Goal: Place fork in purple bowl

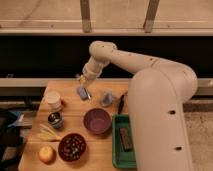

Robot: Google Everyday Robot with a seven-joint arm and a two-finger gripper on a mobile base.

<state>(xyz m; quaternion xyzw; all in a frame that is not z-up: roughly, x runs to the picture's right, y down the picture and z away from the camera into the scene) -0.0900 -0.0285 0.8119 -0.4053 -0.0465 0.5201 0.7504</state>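
The purple bowl (97, 121) stands upright in the middle of the wooden table (70, 107), with nothing in it. A thin silvery piece that looks like the fork (88, 94) hangs from my gripper above the table beyond the bowl, next to a small blue-grey object (81, 91). My gripper (83, 80) hangs from the white arm (150, 75) at the table's far edge, just above and behind the fork. The fork shows in the gripper.
A longer black utensil (121, 102) and a second blue-grey object (107, 97) lie to the right of the fork. A white cup (53, 100), a dark can (55, 120), pale yellow sticks (47, 134), a maroon bowl (71, 146) and a yellow fruit (46, 154) sit at left. A green tray (118, 150) stands at right.
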